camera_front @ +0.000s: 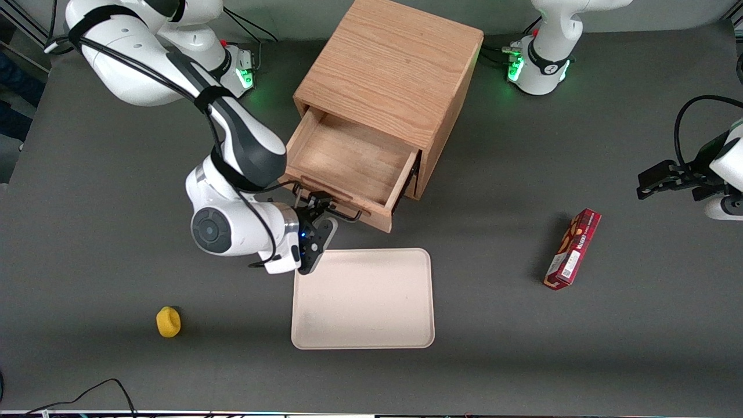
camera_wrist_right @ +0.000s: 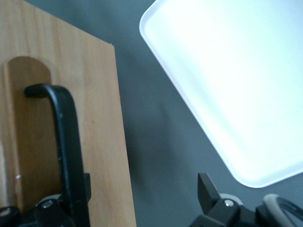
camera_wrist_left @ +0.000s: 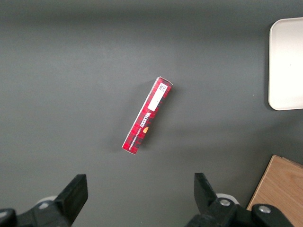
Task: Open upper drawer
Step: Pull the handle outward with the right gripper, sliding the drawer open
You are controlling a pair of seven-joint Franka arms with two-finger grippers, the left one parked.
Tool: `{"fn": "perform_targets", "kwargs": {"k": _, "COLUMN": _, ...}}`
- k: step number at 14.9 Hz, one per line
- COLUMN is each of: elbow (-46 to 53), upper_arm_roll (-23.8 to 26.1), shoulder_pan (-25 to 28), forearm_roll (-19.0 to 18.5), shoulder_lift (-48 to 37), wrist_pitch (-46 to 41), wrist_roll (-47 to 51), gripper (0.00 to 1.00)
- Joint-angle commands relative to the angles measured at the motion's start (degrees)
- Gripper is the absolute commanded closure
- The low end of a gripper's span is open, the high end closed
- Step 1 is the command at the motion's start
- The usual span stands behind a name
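Note:
The upper drawer (camera_front: 348,159) stands pulled out of the oak cabinet (camera_front: 389,75), its inside bare. Its thin black wire handle (camera_front: 342,212) runs along the drawer front (camera_front: 371,216), the side facing the front camera. My right gripper (camera_front: 319,217) is at the handle's end toward the working arm, high above the tray's back edge. In the right wrist view the gripper (camera_wrist_right: 144,184) is open. The handle (camera_wrist_right: 66,132) lies against one finger (camera_wrist_right: 86,183), outside the gap, and the edge of the drawer front (camera_wrist_right: 99,118) lies between the jaws. The lower drawer is hidden.
A cream tray (camera_front: 363,299) lies on the grey table close in front of the drawer; it also shows in the right wrist view (camera_wrist_right: 227,85). A yellow object (camera_front: 168,321) lies toward the working arm's end. A red box (camera_front: 573,249) lies toward the parked arm's end.

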Motion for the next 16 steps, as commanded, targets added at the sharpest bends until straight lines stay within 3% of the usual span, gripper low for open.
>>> {"fn": "perform_targets", "kwargs": {"k": 1, "elbow": 7.5, "upper_arm_roll": -1.5, "shoulder_pan": 0.5, "forearm_roll": -1.2, "shoulder_lift": 3.5, "wrist_pitch": -2.9, "wrist_roll": -2.8, "gripper": 0.0}}
{"fn": "perform_targets", "kwargs": {"k": 9, "elbow": 16.1, "upper_arm_roll": -6.2, "shoulder_pan": 0.5, "forearm_roll": -1.2, "shoulder_lift": 5.8, "wrist_pitch": -3.2, "wrist_roll": -13.9, "gripper": 0.0}}
{"fn": "perform_targets", "kwargs": {"k": 13, "elbow": 20.5, "upper_arm_roll": -6.1, "shoulder_pan": 0.5, "forearm_roll": -0.9, "shoulder_lift": 4.6, "wrist_pitch": -4.4, "wrist_roll": -14.0, "gripper": 0.0}}
{"fn": "perform_targets", "kwargs": {"k": 16, "elbow": 20.2, "upper_arm_roll": -6.5, "shoulder_pan": 0.4, "forearm_roll": -1.3, "shoulder_lift": -5.1, "wrist_pitch": -6.2, "wrist_roll": -13.5, "gripper": 0.0}}
